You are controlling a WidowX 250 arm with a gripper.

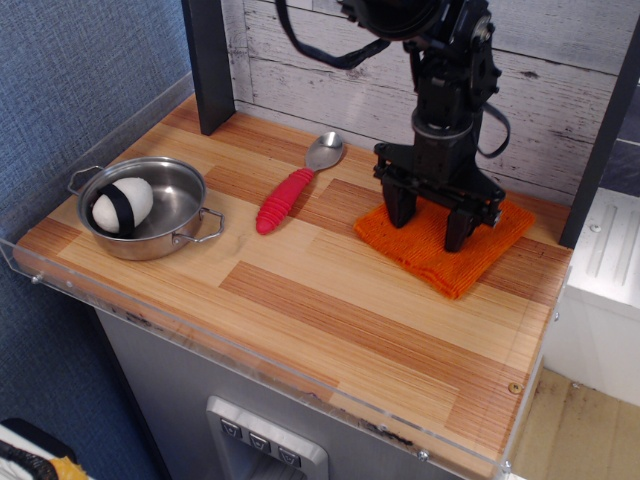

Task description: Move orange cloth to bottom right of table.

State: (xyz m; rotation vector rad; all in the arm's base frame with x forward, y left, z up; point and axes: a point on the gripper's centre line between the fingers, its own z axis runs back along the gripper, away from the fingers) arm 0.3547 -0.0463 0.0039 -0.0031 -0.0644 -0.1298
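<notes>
While jaws stand spread open, orange cloth point(445, 236) lies beneath, fingertips point(455, 240) touching it.

Matte black arm point(445, 70), looping black cables; two-fingered black gripper point(428, 218)

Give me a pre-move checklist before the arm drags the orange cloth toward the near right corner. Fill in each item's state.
1. Gripper over the orange cloth: ok, both fingers come down onto it.
2. Jaws spread, one finger on each side of the cloth's middle: ok.
3. Firm contact or pinch on the fabric: cannot tell, the fingertips hide the contact spots.
4. Cloth at the goal: not ok, it lies at the far right of the table, near the back wall.
5. Path to the near right corner: ok, bare wood shows there.
6. Red-handled spoon and steel pot out of the way: ok, both lie left of the cloth.
</notes>
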